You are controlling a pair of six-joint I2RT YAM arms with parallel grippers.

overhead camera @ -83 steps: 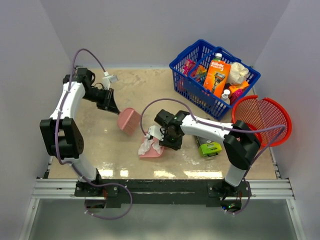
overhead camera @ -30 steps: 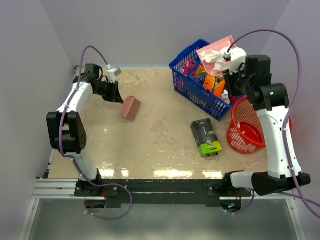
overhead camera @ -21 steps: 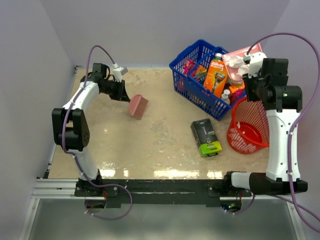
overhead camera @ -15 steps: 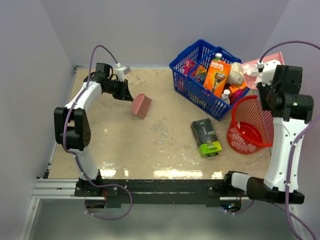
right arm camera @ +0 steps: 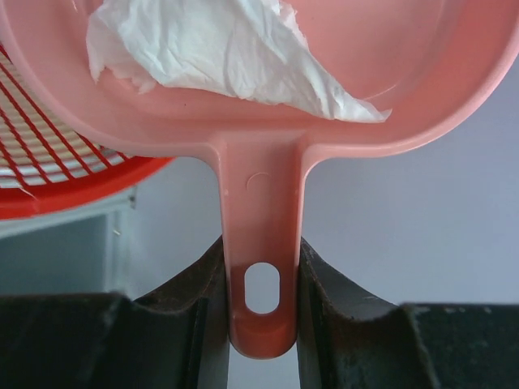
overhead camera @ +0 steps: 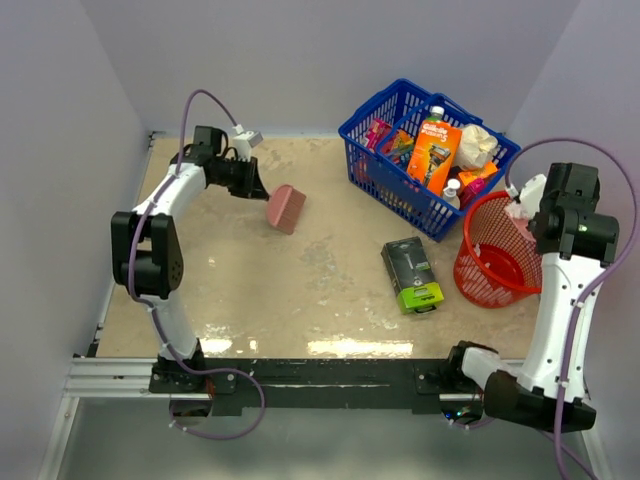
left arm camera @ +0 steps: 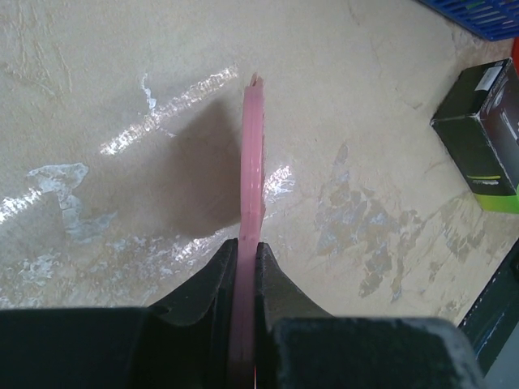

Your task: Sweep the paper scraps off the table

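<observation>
The right gripper [right arm camera: 259, 259] is gripping the dustpan [right arm camera: 405, 49] of paper scraps [right arm camera: 211, 49] over the red basket [right arm camera: 49, 186] at 3 o'clock; the left gripper [left arm camera: 246, 259] is pinching a brush [left arm camera: 253, 162] at 11.

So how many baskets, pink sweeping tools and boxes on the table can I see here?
Baskets: 2 (blue basket, red basket)
Pink sweeping tools: 2 (pink brush, pink dustpan)
Boxes on the table: 1 (black and green box)
Total: 5

L arm [overhead camera: 165, 198] & R arm [overhead camera: 556, 300]: white links alternating w/ black joints; purple cables [overhead camera: 206, 93] running along both.
</observation>
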